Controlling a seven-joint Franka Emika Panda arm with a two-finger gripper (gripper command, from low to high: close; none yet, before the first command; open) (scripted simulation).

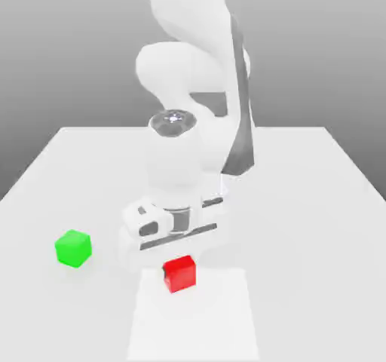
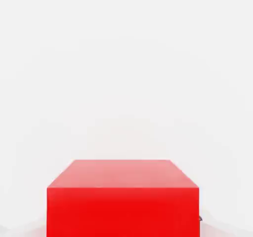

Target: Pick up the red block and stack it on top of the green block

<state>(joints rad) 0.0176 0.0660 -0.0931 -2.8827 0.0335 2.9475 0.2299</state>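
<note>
Red block: red block [image 1: 179,274] over the far edge of the pale patch [image 1: 194,323] on the surface [image 1: 317,240], roughly mid-scene left to right; lifted or resting, can't tell.
End effector: end effector [image 1: 179,273] drawn in on the red block, w/ fingers against two opp. sides; holding it, by the look.
Step in hand: securing the grip, prob. just ahead of the lift.
Grip tip: let the squeeze settle fully b4 any upward move; keep press. even on both sides so the block doesn't twist.
Lift tip: go straight up, slow at first, no sideways drag; get the block's underside well above the green block's top b4 travelling.
Green block: green block [image 1: 74,248] well apart, toward the exterior view's left & a bit farther; carry that way, center over it, lower gently, release only once seated.
Red block's facing: upright, no obvious tip; one side face toward the near side, turned a little off square in the exterior view. Hand view has it squared up w/ the end effector.
Long axis: none clear; looks approx. cube-shaped.
Turn needed: green block's corner points nearer the camera, so a small wrist turn en route may help line up faces.
</note>
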